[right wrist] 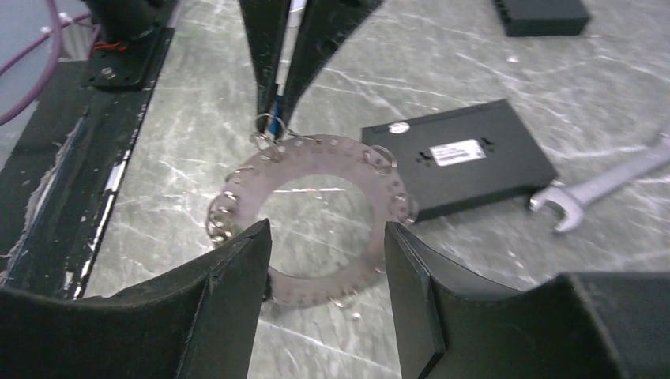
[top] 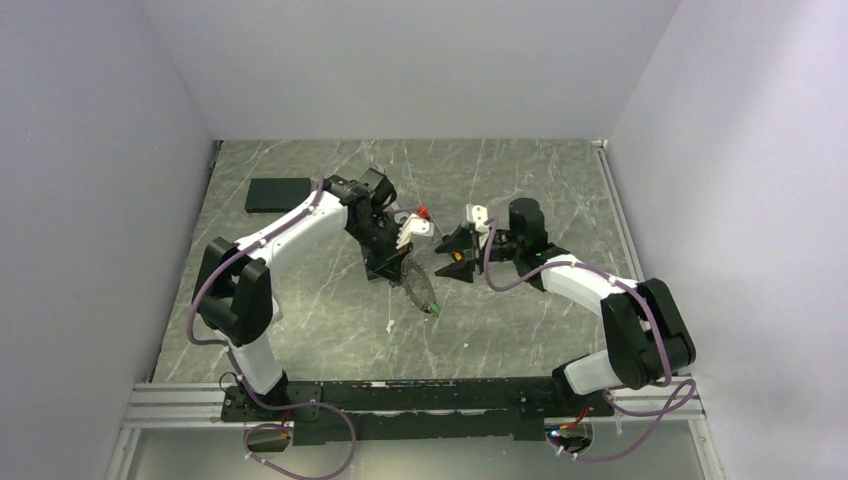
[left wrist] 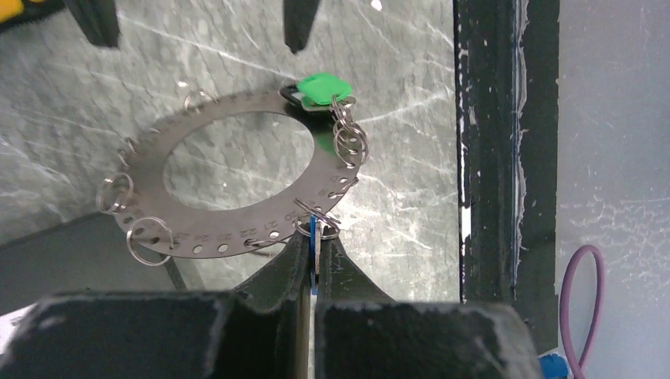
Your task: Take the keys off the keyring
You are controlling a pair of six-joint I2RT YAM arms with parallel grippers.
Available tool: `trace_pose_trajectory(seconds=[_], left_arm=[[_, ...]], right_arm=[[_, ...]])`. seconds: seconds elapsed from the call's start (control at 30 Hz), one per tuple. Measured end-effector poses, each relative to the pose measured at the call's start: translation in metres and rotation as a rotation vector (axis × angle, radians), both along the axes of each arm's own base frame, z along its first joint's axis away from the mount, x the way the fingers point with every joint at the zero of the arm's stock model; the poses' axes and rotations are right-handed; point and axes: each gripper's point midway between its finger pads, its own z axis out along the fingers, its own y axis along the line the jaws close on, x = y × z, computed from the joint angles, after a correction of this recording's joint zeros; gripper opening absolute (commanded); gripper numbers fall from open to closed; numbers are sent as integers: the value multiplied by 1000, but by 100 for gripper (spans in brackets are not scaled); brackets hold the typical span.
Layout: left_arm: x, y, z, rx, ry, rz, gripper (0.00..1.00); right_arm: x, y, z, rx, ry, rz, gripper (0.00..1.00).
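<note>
Mid-table, pinching the blue key [left wrist: 314,268] at the ring's [left wrist: 229,227] rim with the left gripper [left wrist: 314,241]; green key [left wrist: 322,88] on the opposite rim; right gripper [right wrist: 328,230] spread open nearby

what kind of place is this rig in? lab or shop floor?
Probably a lab test cell, not a shop floor: plain white walls box in a marble-look table, and a left arm and right arm are bolted to a rail at its near edge.
</note>
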Motion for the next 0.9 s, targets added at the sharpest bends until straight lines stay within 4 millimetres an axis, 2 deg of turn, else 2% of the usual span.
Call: trace_pose_trajectory(seconds=[0.17, 0.27, 0.63, 0.9], left_arm=[[-8, 13, -14, 26, 6, -14, 0], [-10, 20, -16, 35, 4, -8, 0], [-2, 27, 1, 10, -66, 19, 0], [-5, 37, -14, 53, -71, 13, 0]], right_arm=[[-20, 24, -15, -15, 33, 89, 53], [-25, 32, -20, -13, 50, 112, 52], [-22, 58, -27, 61, 119, 138, 46], [-21, 73, -26, 127, 133, 159, 42]])
